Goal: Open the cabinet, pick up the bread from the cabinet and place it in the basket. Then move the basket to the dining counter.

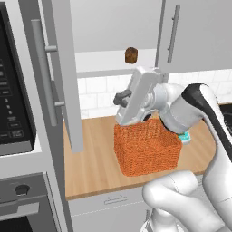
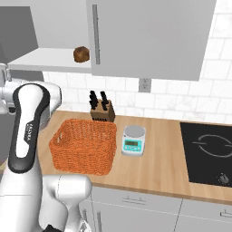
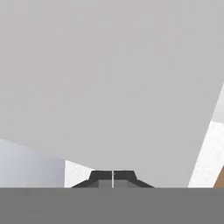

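My jaws point(image 3: 113, 178) are clenched on nothing, facing the swung-open light-grey cabinet door point(image 1: 63, 77); the small dark brown bread lump point(image 1: 131, 55) sits on the white cabinet shelf point(image 2: 41, 60); the orange woven rectangular basket point(image 2: 84, 146) stands below on the light-wood counter point(image 2: 158, 167), beside a small kitchen scale point(image 2: 134, 140).

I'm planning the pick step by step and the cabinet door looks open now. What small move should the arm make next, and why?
Probably open the gripper and lift it toward the bread. The cabinet door stands swung open, the bread sits untouched on the white shelf, and the basket below is empty. The fingertips are pressed together and face a flat grey surface, so they need to part before reaching in.
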You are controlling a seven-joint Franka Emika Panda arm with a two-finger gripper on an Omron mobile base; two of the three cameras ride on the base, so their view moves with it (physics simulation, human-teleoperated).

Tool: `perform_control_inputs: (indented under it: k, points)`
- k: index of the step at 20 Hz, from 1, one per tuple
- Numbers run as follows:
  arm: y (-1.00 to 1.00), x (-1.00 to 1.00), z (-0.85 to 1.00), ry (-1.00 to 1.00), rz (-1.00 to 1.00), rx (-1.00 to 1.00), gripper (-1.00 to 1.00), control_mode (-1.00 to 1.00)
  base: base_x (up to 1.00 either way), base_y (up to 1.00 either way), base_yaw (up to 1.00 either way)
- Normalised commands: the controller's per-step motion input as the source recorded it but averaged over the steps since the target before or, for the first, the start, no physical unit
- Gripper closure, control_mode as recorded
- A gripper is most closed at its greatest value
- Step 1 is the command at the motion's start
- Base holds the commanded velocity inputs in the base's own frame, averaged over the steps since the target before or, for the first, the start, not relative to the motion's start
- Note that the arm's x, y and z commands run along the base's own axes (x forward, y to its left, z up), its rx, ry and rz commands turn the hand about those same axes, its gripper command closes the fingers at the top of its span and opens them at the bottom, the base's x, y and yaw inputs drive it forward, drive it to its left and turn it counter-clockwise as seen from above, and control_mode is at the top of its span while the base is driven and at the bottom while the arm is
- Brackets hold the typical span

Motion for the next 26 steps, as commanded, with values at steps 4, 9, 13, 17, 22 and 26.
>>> perform_control_inputs:
  k: [4, 9, 13, 17, 22, 26]
  points:
    - [-0.44, 0.0, 0.0, -0.21, -0.31, -0.21, 1.0, -1.0, 0.0, 0.0, 0.0]
    - [-0.26, 0.0, 0.0, -0.26, -0.37, -0.29, 1.0, -1.0, 0.0, 0.0, 0.0]
    - [-0.18, 0.06, 0.0, -0.24, -0.42, -0.35, 1.0, -1.0, 0.0, 0.0, 0.0]
    - [-0.34, 0.19, 0.0, -0.17, -0.45, -0.31, 1.0, -1.0, 0.0, 0.0, 0.0]
    - [-0.37, 0.21, 0.0, -0.12, -0.41, -0.3, 1.0, -1.0, 0.0, 0.0, 0.0]
    - [-0.19, 0.19, 0.0, -0.1, -0.43, -0.36, 1.0, -1.0, 0.0, 0.0, 0.0]
